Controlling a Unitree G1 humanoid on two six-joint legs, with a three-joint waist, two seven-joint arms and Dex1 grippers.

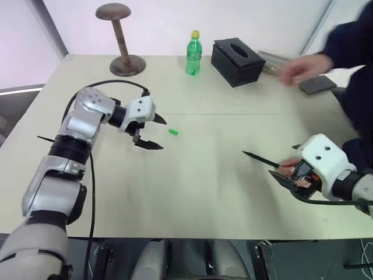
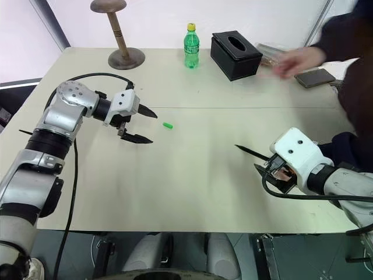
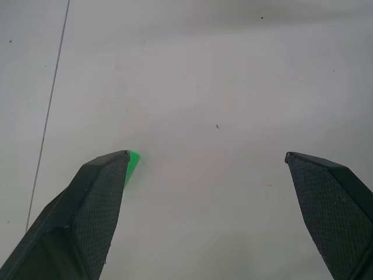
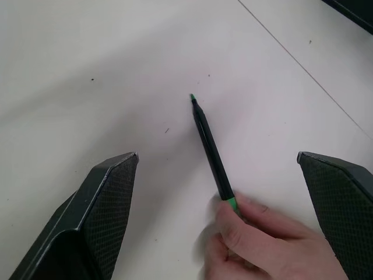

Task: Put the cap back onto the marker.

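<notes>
left hand [image 1: 163, 135] is open, its 2 black fingers spread wide, low over the left part of the tabletop [image 1: 204, 192] and pointing toward the middle. it grips nothing.

the green cap [image 1: 173, 132] lies on the tabletop just past the left hand's fingertips, closer to the far finger. in the left wrist view it peeks out from behind one finger; we can't tell if it touches that finger.

right hand [image 4: 217, 156] is also open, fingers wide apart, over the right part of the tabletop.

the marker [image 4: 208, 149] is a black barrel with a bare green tip, no cap on it. in the right wrist view it sits in the gap between the right hand's 2 fingers, touching neither, tip pointing away from the hand toward the tabletop middle. a person's hand [image 4: 256, 245] pinches its back end, right by the green band. we can't tell if the barrel lies flat or is tilted up.

cap and marker are well apart, cap on the left, marker on the right.

along the far edge: a wooden hat stand [image 1: 122, 41], a green bottle [image 1: 193, 53] upright, and a black tissue box [image 1: 238, 61]. the person's other hand [image 1: 303, 69] is blurred just beyond the box, near a dark flat item [image 1: 317, 84].
</notes>
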